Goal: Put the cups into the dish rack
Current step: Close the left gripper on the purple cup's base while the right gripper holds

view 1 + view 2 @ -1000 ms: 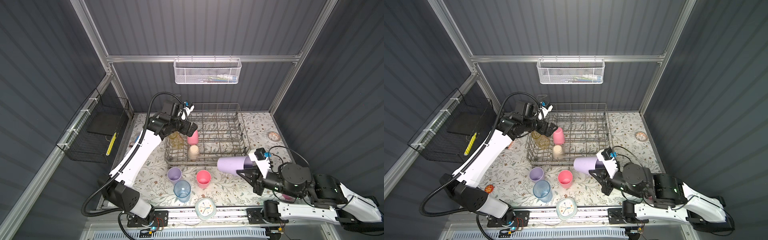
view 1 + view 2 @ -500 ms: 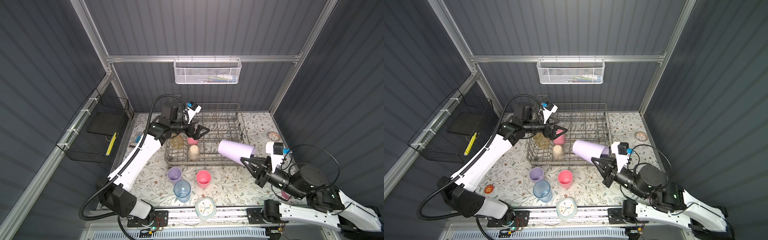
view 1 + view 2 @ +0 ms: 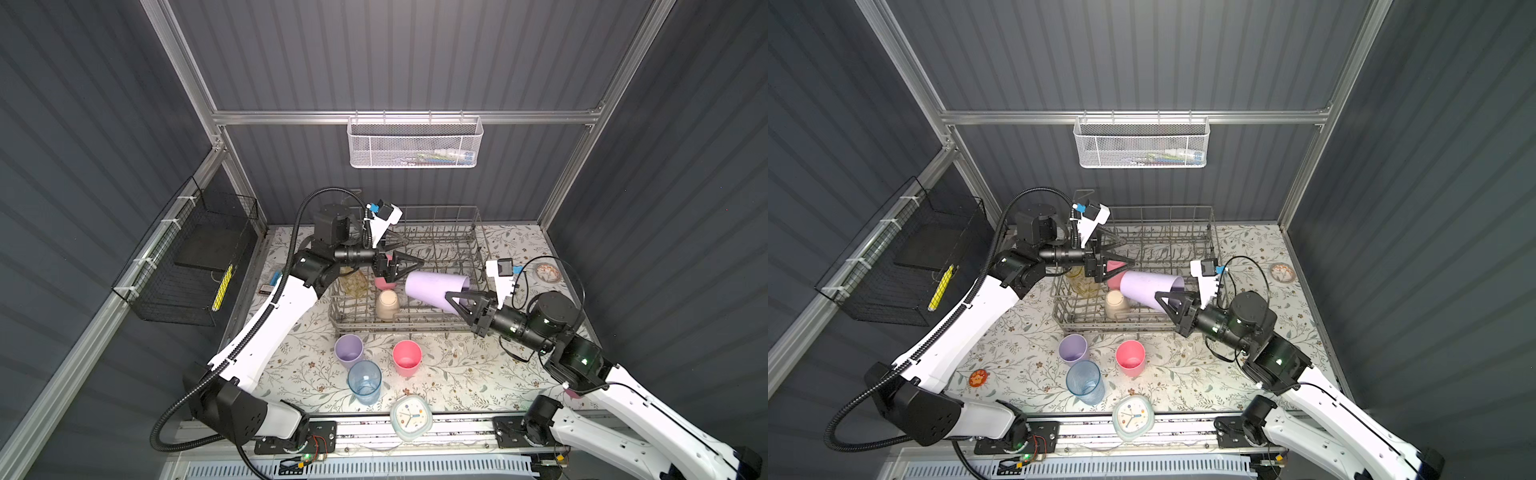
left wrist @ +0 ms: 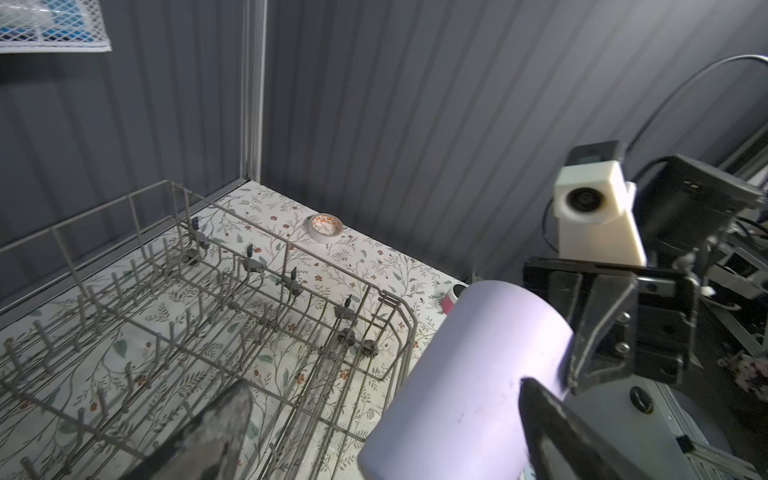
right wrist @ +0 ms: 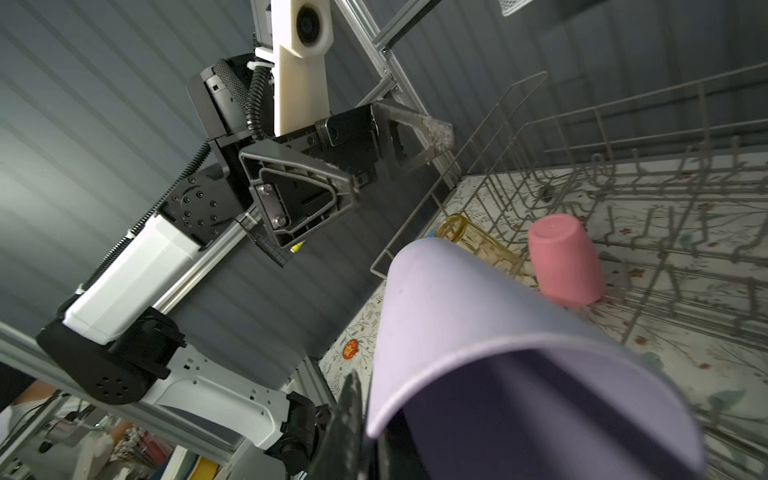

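A lilac cup (image 3: 434, 286) (image 3: 1148, 286) lies on its side in the air over the front right of the dish rack (image 3: 478, 249) (image 3: 1212, 249). My right gripper (image 3: 451, 299) (image 5: 370, 436) is shut on its rim, one finger inside the mouth. My left gripper (image 3: 409, 251) (image 4: 386, 436) is open, its fingers near the cup's closed end; I cannot tell whether they touch it. Inside the rack stand an upturned pink cup (image 3: 384, 283) (image 5: 565, 262), a beige cup (image 3: 387, 304) and a yellowish glass (image 3: 353, 282). In front of the rack stand a second lilac cup (image 3: 349, 351), a pink cup (image 3: 407, 357) and a blue cup (image 3: 365, 382).
A clock (image 3: 410, 417) lies at the table's front edge. A tape roll (image 3: 546, 272) sits at the back right. A white mesh basket (image 3: 415, 143) hangs on the back wall and a black wire basket (image 3: 187, 257) on the left wall.
My right gripper has carried the lilac cup a little left and back, to over the rack. My left gripper has risen from the rack's cups and turned towards it, still open.
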You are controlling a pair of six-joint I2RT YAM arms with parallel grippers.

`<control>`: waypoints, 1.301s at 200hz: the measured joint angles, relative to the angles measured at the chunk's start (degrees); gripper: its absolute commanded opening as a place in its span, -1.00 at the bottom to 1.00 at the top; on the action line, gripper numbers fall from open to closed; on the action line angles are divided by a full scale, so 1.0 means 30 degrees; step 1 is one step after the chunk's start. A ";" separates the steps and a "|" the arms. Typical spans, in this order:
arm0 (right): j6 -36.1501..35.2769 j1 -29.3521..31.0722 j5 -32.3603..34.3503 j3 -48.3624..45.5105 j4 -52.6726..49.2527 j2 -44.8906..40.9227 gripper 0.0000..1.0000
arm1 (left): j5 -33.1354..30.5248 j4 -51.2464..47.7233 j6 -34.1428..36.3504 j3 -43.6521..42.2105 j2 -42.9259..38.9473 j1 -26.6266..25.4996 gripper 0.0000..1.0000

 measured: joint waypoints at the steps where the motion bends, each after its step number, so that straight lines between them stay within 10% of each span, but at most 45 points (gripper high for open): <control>1: 0.0073 -0.0087 -0.0182 -0.0051 0.0153 0.0029 -1.00 | 0.0029 0.0036 -0.0007 -0.0007 0.0000 0.0000 1.00; 105: 0.4495 -0.3577 -0.6681 -0.0729 0.7759 0.2033 -1.00 | 0.4670 0.0510 -0.0189 -0.0444 0.0022 0.0000 0.99; 260: 0.6666 -0.4546 -0.8633 -0.0721 1.0892 0.3920 -1.00 | 0.5202 -0.0233 0.0641 -0.0444 0.0437 0.0022 0.65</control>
